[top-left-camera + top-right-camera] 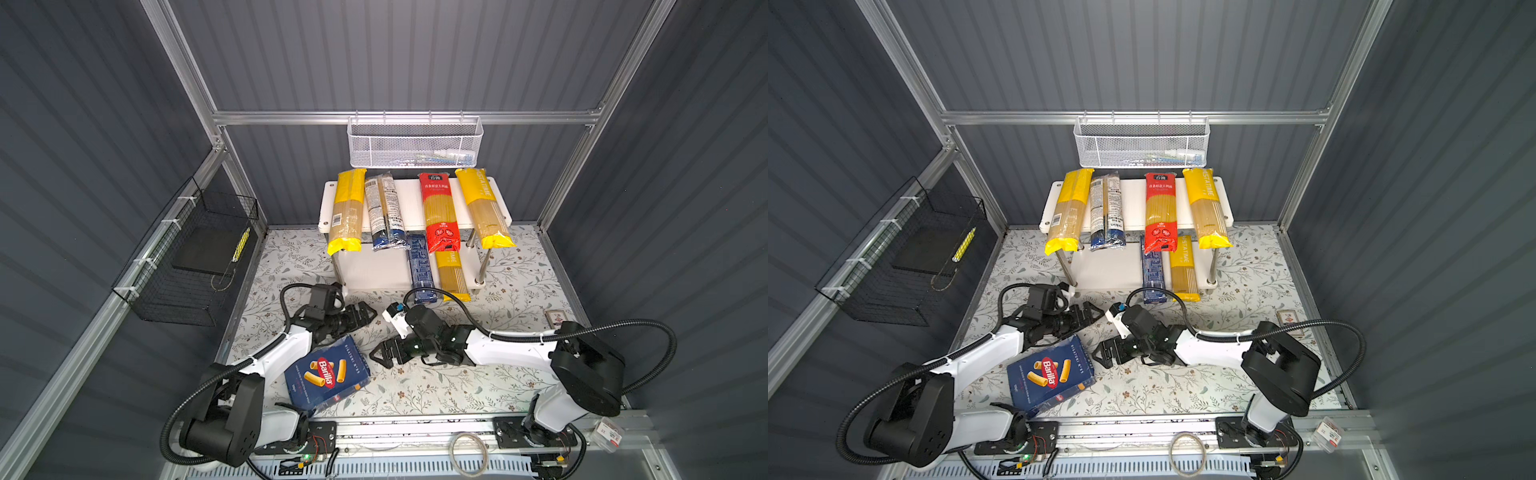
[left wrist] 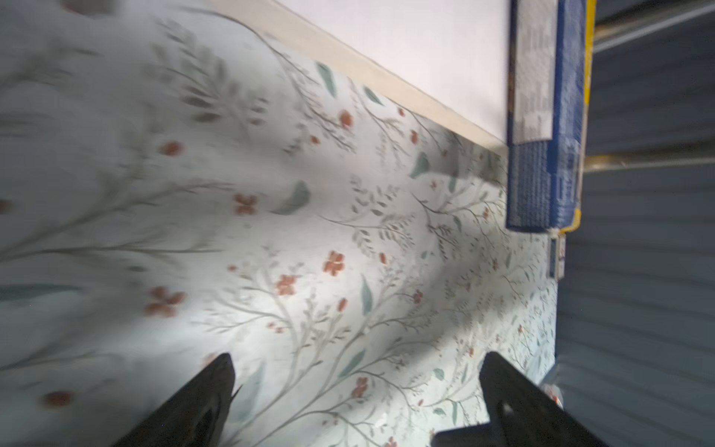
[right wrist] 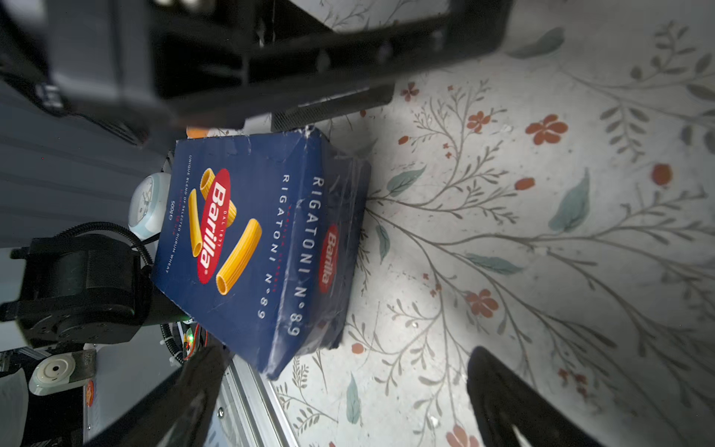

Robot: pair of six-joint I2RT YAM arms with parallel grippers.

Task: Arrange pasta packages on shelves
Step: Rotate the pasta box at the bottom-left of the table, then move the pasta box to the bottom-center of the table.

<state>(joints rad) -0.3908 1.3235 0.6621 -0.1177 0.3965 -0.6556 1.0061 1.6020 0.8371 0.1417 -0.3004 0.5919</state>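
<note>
Wide blue Barilla box (image 3: 255,247) lies on floral mat (image 3: 503,232) — right tool (image 3: 344,354) spread wide.

The left gripper (image 1: 368,312) hovers low over the worktop (image 1: 457,386), pointing toward its right edge, jaws wide apart and empty. The right gripper (image 1: 376,355) hangs just nearer the front edge, pointing left, equally wide, empty.

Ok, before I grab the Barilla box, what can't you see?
White mesh basket contents: both top views, behind mesh.
Lower yellow bag: both top views, far end under red bag.
Narrow blue box: left wrist view, cut by edge, print blurred.
Small card: both top views, too small.
</note>
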